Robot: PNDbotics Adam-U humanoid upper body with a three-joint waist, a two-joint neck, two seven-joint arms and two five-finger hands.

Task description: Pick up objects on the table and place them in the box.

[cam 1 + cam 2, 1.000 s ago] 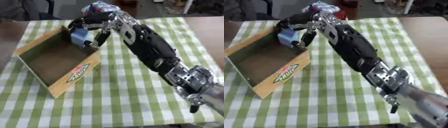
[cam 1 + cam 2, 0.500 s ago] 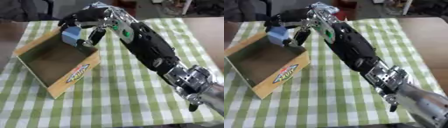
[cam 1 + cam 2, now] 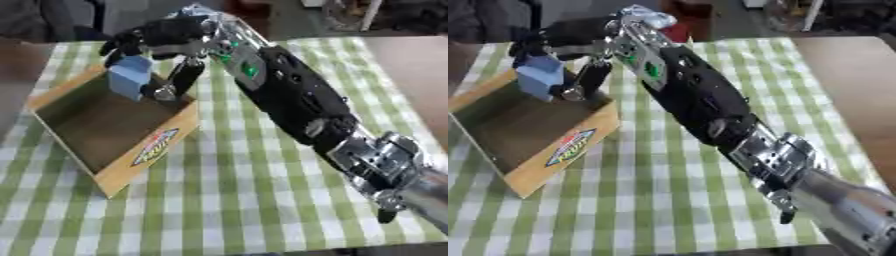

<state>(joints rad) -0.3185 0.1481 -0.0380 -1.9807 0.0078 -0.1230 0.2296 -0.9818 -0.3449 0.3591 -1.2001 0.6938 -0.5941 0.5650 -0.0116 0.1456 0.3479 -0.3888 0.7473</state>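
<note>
Fingers [image 3: 131, 40] of the right hand [image 3: 171, 37] curl over a pale blue block [image 3: 129, 82], with the thumb on its near side, holding it above the far end of the box [image 3: 144, 155]. Beneath lies the green-and-white checked tablecloth [image 3: 262, 200]; on it the cardboard box stands open, its brown floor showing bare, a coloured label on its near wall.

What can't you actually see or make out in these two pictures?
- Left hand: it shows in neither view.
- Blue block: what it is stays unclear, blurred, with the right hand curled over its top.
- Box: the label on its front wall is too blurred to read; in the right eye view its left side is cut off by the edge.
- Tablecloth: the arm hides a strip of it.
</note>
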